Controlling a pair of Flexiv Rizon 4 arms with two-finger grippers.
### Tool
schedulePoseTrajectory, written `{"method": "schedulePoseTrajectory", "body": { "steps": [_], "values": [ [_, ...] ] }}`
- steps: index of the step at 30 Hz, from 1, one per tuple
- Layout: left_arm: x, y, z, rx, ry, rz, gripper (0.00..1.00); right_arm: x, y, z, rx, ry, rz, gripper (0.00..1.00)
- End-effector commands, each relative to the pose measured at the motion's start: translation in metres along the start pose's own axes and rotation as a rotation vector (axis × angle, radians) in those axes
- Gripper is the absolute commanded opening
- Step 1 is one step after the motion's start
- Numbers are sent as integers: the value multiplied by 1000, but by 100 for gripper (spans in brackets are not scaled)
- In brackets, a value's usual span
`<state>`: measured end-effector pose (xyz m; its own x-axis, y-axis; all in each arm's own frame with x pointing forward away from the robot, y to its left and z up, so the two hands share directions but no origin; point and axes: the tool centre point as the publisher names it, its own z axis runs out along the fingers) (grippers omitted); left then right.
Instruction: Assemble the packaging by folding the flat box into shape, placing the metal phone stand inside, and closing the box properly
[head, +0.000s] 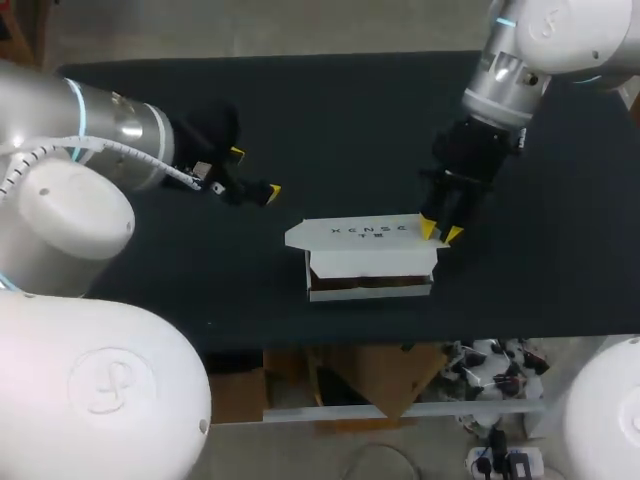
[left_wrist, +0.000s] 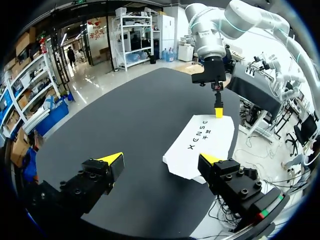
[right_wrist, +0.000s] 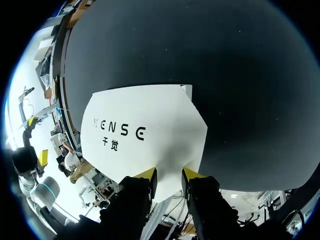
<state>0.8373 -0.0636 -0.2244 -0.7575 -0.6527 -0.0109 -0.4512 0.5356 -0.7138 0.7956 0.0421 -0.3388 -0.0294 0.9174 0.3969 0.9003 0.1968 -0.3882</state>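
Left gripper (left_wrist: 161, 160) spread, near white box (left_wrist: 205, 145). Right gripper (right_wrist: 170, 175) at lid edge, grip unclear. Light, creasable card; pinch flaps.

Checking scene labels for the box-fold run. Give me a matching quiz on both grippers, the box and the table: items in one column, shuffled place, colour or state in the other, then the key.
Items
1. left gripper
2. right gripper
3. box
4. table

Place, colour or state
A. white, lying with its printed panel up
B. black surface under everything
C. open, above bare tabletop, apart from the box
D. at the box's end on the right arm's side, against the top panel's edge

Pairs: 1-C, 2-D, 3-A, 4-B
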Motion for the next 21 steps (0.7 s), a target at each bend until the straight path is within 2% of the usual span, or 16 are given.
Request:
{"method": "schedulePoseTrajectory", "body": {
  "steps": [1,6,11,21],
  "values": [
    [1,-4,0,-229,-4,-1,100,0,-3,1,-9,-1,-2,35],
    [1,-4,0,-229,-4,-1,100,1,-3,0,-15,-1,-5,34],
    [6,-8,5,-256,39,-210,100,-1,-4,2,-16,2,-3,34],
    [16,-19,15,-382,20,-548,100,-2,-3,3,-17,3,-3,33]
  ]
}}
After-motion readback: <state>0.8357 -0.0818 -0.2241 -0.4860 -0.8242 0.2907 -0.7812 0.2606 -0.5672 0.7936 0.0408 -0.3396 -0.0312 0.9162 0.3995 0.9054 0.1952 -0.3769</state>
